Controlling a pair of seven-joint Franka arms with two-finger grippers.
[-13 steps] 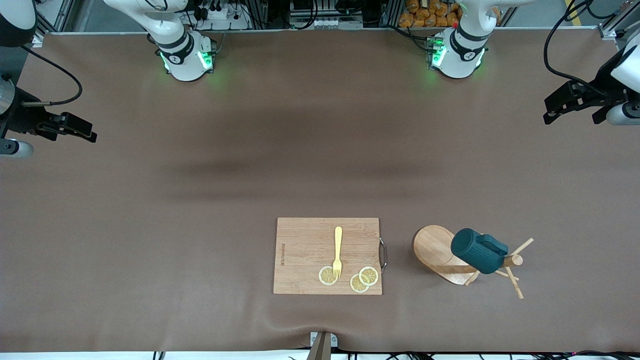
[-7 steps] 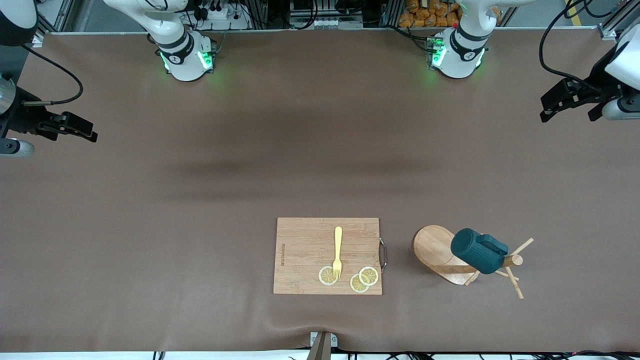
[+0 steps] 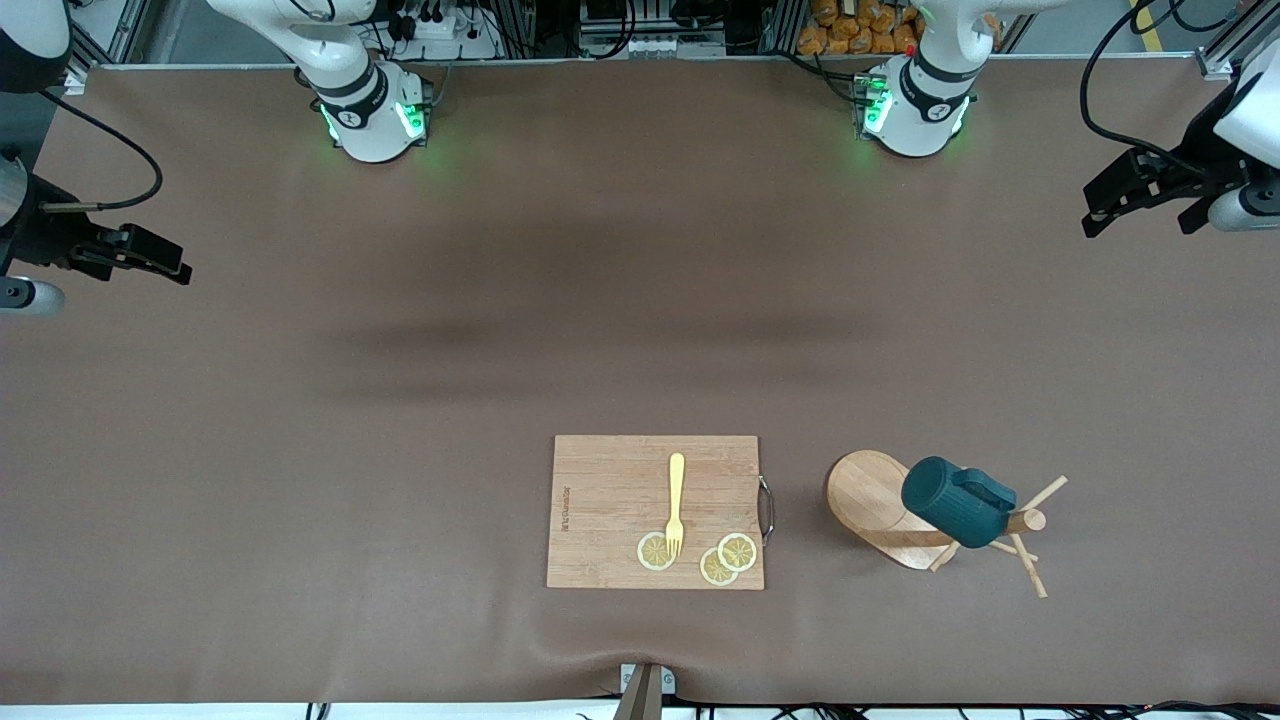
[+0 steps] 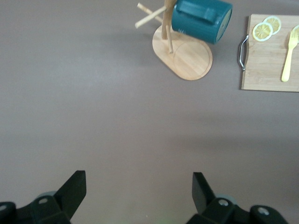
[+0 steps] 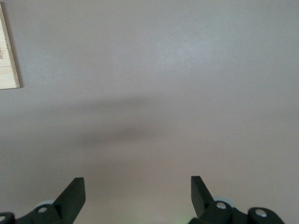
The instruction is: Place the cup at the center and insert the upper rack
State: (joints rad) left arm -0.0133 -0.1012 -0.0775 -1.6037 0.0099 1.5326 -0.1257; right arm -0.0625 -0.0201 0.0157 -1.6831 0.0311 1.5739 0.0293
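The dark teal cup (image 3: pixel 955 512) hangs on the light wooden upper rack (image 3: pixel 868 500), a mug tree that stands on the brown mat (image 3: pixel 600 330) near the front camera, toward the left arm's end. Both also show in the left wrist view: the cup (image 4: pixel 201 19) and the rack (image 4: pixel 187 56). My left gripper (image 3: pixel 1140 222) is open and empty, high over the mat's edge at the left arm's end; its own view (image 4: pixel 138 186) shows only bare mat between the jaws. My right gripper (image 3: pixel 170 265) is open and empty over the right arm's end (image 5: pixel 138 189).
A rectangular wooden cutting board (image 3: pixel 655 511) lies beside the rack, toward the right arm's end, with a yellow fork (image 3: pixel 675 500) and lemon slices (image 3: pixel 725 558) on it. The board also shows in the left wrist view (image 4: pixel 271 51), and its corner in the right wrist view (image 5: pixel 8 56).
My left gripper has shifted a little toward the robots' bases. The right gripper, the cup and the rack have hardly moved.
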